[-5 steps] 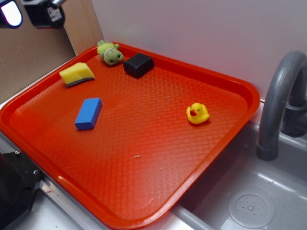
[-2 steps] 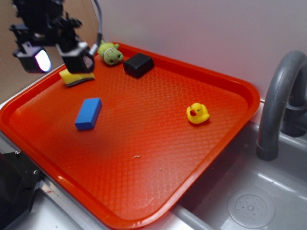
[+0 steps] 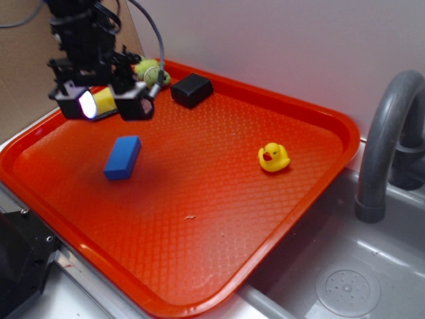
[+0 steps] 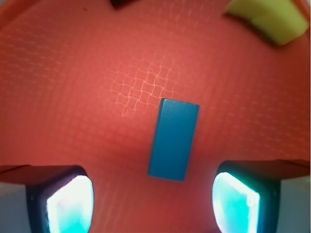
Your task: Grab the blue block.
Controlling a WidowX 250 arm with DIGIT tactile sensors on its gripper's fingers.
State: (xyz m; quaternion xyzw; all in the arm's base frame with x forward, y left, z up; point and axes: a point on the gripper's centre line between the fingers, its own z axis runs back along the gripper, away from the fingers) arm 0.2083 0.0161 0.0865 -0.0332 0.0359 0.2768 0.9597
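With jaws spread wide and empty, the gripper (image 3: 106, 106) hangs above the blue block (image 3: 123, 157), which lies flat on the red tray (image 3: 219, 199) near the yellow sponge (image 4: 267, 17); descending off-centre could make a finger land on the block and shove it aside.

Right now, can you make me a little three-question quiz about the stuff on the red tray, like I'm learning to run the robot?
1. True or false: the end effector is holding the blue block.
2. Which toy sits nearest the faucet? A) rubber duck B) black block C) yellow sponge
3. Fill in: in the wrist view, the blue block lies ____ the two fingers.

Key: 1 false; 2 A; 3 between
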